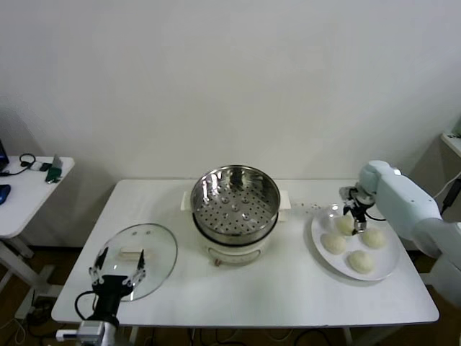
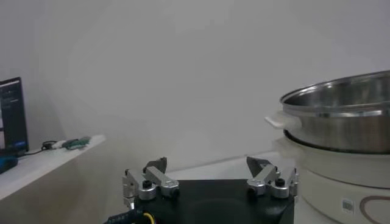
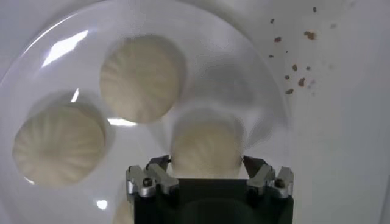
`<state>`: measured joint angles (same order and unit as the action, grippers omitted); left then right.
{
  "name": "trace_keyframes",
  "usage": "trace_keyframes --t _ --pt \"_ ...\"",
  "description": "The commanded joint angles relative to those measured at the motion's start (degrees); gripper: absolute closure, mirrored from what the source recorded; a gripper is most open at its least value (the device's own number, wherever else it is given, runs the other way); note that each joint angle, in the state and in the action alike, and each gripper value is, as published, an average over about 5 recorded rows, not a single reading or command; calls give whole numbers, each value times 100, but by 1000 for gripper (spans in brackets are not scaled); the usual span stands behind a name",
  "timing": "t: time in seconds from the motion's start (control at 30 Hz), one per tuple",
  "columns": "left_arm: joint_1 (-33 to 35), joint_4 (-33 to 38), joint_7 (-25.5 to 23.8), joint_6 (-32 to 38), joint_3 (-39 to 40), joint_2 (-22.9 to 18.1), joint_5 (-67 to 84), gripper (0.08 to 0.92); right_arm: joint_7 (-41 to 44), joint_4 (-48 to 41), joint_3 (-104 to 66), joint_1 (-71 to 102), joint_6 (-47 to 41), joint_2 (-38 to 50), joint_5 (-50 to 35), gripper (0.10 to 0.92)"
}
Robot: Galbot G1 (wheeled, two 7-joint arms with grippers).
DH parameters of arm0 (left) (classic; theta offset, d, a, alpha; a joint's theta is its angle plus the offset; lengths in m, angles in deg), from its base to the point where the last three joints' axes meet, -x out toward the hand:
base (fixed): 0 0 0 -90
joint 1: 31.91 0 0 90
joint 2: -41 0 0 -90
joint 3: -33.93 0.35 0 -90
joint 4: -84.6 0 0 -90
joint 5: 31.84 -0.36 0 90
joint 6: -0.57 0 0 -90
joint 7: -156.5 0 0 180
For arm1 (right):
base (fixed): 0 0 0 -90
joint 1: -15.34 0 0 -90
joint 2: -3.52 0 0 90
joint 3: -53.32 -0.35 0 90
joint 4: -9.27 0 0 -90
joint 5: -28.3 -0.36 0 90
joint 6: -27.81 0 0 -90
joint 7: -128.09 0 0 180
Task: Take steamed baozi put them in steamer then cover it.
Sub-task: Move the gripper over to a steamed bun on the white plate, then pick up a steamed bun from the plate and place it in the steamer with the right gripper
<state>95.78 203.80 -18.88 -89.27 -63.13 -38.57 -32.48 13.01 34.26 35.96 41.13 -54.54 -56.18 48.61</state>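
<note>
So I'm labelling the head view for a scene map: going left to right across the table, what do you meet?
Left gripper → glass cover → steamer → plate of baozi with the right gripper above a bun.

Even, soft overhead light lit my workspace, glare glinted off the steamer (image 1: 235, 202) and plate (image 3: 49, 36), and my wrist views looked hazy.
</note>
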Motion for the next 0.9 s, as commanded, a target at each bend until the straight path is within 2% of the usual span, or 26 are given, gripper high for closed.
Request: trace_keyframes --t 0.03,0.23,0.53,0.7,0.9 --pt "-3 -7 4 -4 8 -7 -20 177 1 -48 -77 14 34 -48 79 273" --pt "-4 -5 6 -5 17 -23 -18 177 40 -12 -78 -7 88 -15 128 317" --pt "32 90 -8 -10 3 -37 -5 177 73 264 72 -117 67 144 -6 338" --pt "54 125 -6 -3 -14 -39 9 177 137 880 819 -591 20 392 -485 338" --pt "100 195 -65 18 -17 -30 106 177 227 2164 2273 -1888 112 668 -1321 338"
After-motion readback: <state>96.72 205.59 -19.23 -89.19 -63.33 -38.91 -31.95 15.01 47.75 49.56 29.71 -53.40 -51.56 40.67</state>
